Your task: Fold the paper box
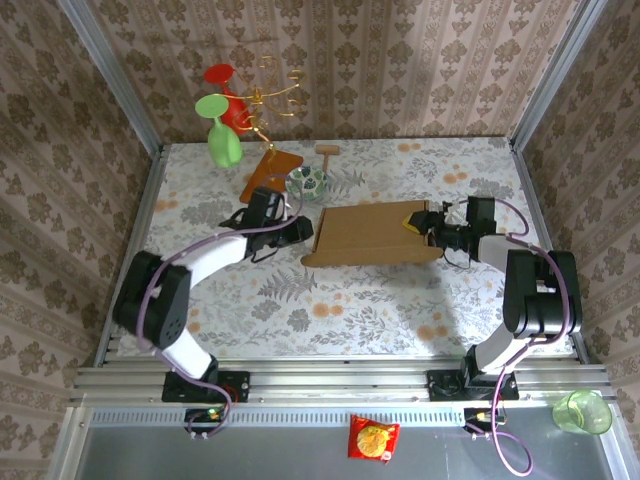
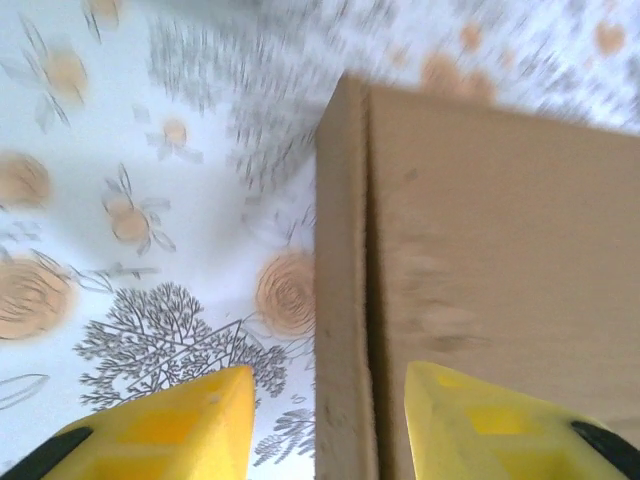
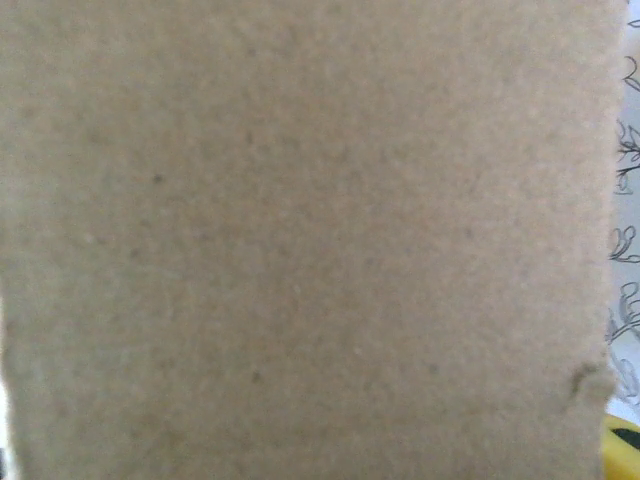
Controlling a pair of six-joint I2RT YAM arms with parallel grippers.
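The paper box (image 1: 372, 234), tan cardboard, lies in the middle of the flowered table with its side walls raised. My left gripper (image 1: 301, 231) is at the box's left end. In the left wrist view its yellow fingers (image 2: 175, 428) stand apart on either side of the box's left wall (image 2: 343, 300), with a gap on each side. My right gripper (image 1: 421, 224) is at the box's right end, one yellow finger lying over the flap there. In the right wrist view a cardboard panel (image 3: 300, 240) sits close against the lens. A sliver of yellow finger (image 3: 624, 450) shows at the bottom right.
A reddish wooden board (image 1: 270, 170), a green patterned bowl (image 1: 307, 181) and a small wooden piece (image 1: 328, 150) lie behind the box. Green and red goblets (image 1: 222, 120) hang by a gold wire stand (image 1: 272, 95) at the back left. Patterned walls enclose the table.
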